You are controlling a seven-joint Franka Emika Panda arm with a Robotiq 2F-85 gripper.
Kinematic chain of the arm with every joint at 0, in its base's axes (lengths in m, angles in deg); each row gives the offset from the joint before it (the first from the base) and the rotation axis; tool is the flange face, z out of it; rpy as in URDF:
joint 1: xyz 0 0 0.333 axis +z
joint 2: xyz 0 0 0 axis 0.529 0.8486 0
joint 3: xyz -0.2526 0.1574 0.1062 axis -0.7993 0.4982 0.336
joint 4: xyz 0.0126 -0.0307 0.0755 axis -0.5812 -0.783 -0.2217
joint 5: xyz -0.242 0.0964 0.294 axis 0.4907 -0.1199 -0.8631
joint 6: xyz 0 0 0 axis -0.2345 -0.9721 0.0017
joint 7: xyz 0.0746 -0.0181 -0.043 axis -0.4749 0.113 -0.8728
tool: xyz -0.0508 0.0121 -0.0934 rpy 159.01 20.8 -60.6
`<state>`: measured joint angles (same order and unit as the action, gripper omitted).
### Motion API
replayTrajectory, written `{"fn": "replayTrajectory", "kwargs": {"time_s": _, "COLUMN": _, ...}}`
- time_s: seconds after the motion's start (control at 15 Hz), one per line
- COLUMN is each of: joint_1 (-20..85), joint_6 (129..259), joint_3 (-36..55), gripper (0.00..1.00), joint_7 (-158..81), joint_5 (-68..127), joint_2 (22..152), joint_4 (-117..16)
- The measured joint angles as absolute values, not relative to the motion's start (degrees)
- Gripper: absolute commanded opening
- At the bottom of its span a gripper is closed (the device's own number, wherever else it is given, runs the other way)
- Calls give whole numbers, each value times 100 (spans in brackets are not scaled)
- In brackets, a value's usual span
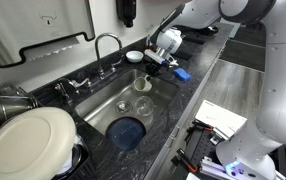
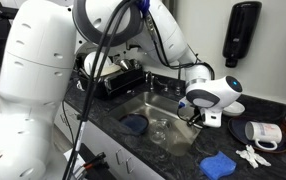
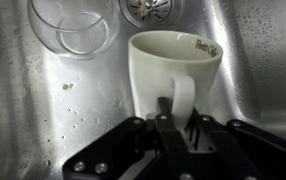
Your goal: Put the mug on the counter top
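Jaws, black, at 6 o'clock of the wrist view: pinched on the handle (image 3: 180, 100), one finger (image 3: 163, 114) on either side of it.

Item 1: mug (image 3: 173, 65). Pale cream, upright, handle turned to 6 o'clock toward me; lettering inside the rim ("Peet's Coffee"). Location: inside the sink (image 3: 23, 110), steel on all sides. Its base is hidden behind my jaws, so I cannot tell whether it rests on the sink floor.

Item 2: clear glass (image 3: 73, 25). At 11 o'clock of the mug, apart from it, also in the sink.

Item 3: drain strainer (image 3: 148, 8). At 12 o'clock, beyond the mug.

Item 4: bench (image 1: 183, 105). Dark, speckled, glossy, running round the sink; the mug is not on it.

Item 5: blue sponge (image 2: 218, 165). Lying on the bench, well apart from my jaws.
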<state>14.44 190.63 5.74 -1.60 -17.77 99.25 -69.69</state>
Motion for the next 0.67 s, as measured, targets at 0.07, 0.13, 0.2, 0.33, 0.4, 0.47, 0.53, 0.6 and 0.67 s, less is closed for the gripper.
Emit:
{"fn": "replayTrajectory", "kwargs": {"time_s": 0.07, "joint_1": 1427, "joint_6": 18932, "joint_3": 533, "gripper": 4, "joint_7": -172, "joint_5": -1840, "joint_2": 9925, "joint_4": -6898}}
{"fn": "replayTrajectory", "kwargs": {"time_s": 0.13, "joint_1": 1406, "joint_6": 18806, "joint_3": 490, "gripper": 4, "joint_7": -181, "joint_5": -1896, "joint_2": 9925, "joint_4": -6826}}
{"fn": "replayTrajectory", "kwargs": {"time_s": 0.2, "joint_1": 1381, "joint_6": 18674, "joint_3": 447, "gripper": 4, "joint_7": -189, "joint_5": -1946, "joint_2": 9925, "joint_4": -6751}}
{"fn": "replayTrajectory", "kwargs": {"time_s": 0.33, "joint_1": 1322, "joint_6": 18404, "joint_3": 368, "gripper": 4, "joint_7": -206, "joint_5": -2027, "joint_2": 9924, "joint_4": -6593}}
{"fn": "replayTrajectory", "kwargs": {"time_s": 0.4, "joint_1": 1280, "joint_6": 18242, "joint_3": 326, "gripper": 4, "joint_7": -223, "joint_5": -2065, "joint_2": 9920, "joint_4": -6499}}
{"fn": "replayTrajectory", "kwargs": {"time_s": 0.47, "joint_1": 1239, "joint_6": 18080, "joint_3": 284, "gripper": 4, "joint_7": -229, "joint_5": -2093, "joint_2": 9917, "joint_4": -6403}}
{"fn": "replayTrajectory", "kwargs": {"time_s": 0.53, "joint_1": 1199, "joint_6": 17917, "joint_3": 238, "gripper": 4, "joint_7": -233, "joint_5": -2118, "joint_2": 9912, "joint_4": -6302}}
{"fn": "replayTrajectory", "kwargs": {"time_s": 0.6, "joint_1": 1163, "joint_6": 17721, "joint_3": 200, "gripper": 4, "joint_7": -239, "joint_5": -2160, "joint_2": 9905, "joint_4": -6213}}
{"fn": "replayTrajectory", "kwargs": {"time_s": 0.67, "joint_1": 1133, "joint_6": 17578, "joint_3": 166, "gripper": 4, "joint_7": -243, "joint_5": -2194, "joint_2": 9900, "joint_4": -6133}}
